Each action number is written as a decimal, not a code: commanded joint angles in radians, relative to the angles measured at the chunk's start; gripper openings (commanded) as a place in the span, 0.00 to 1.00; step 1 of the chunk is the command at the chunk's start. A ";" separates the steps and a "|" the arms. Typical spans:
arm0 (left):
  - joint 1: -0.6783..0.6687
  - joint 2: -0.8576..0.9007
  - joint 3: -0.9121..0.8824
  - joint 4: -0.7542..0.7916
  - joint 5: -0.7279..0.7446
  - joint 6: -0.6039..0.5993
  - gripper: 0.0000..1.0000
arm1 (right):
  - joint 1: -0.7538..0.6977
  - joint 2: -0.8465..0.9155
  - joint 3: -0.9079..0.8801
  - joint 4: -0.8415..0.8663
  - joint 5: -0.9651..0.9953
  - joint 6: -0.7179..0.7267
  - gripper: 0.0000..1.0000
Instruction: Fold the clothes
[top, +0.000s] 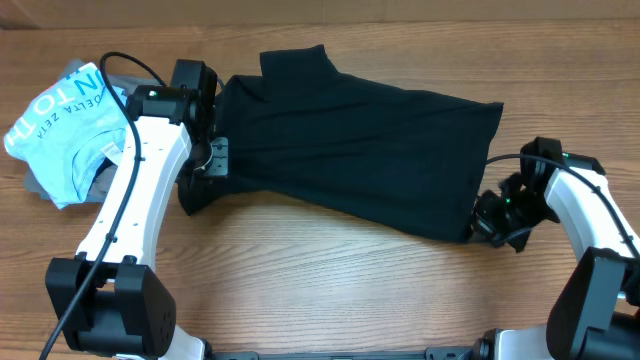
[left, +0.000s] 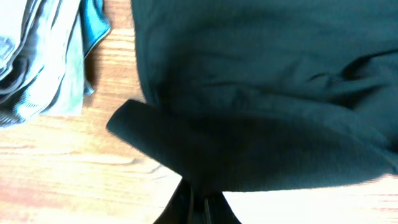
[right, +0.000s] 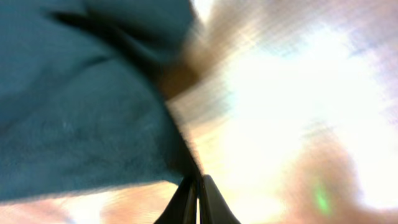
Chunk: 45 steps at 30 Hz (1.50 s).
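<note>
L hand (left: 198, 198), R hand (right: 199, 186) pinch black tee (top: 360, 150); spread out, creased.

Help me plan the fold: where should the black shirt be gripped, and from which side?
Pinch the shirt at its two near corners, one from the left end and one from the right. It lies spread sideways, so those corner edges are free to pinch.

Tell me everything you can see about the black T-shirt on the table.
The black T-shirt is plain, soft, wrinkled fabric, spread lengthwise across the wooden table, one sleeve sticking out at the far edge. The left gripper pinches its left end, the right gripper its near right corner. No print shows.
</note>
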<state>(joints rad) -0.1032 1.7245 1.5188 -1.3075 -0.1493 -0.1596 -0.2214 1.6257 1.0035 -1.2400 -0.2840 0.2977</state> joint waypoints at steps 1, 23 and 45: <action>0.000 0.005 -0.007 -0.008 -0.049 0.015 0.04 | -0.004 -0.019 0.019 -0.032 0.082 -0.018 0.04; -0.002 0.005 -0.007 -0.027 -0.025 0.019 0.04 | 0.040 -0.018 -0.134 0.180 -0.136 -0.040 0.53; -0.001 0.005 -0.004 -0.102 -0.038 0.033 0.04 | 0.035 -0.106 -0.097 0.009 -0.082 -0.083 0.04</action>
<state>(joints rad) -0.1036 1.7245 1.5158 -1.3872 -0.1684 -0.1459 -0.1783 1.5852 0.8627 -1.1927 -0.3840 0.2367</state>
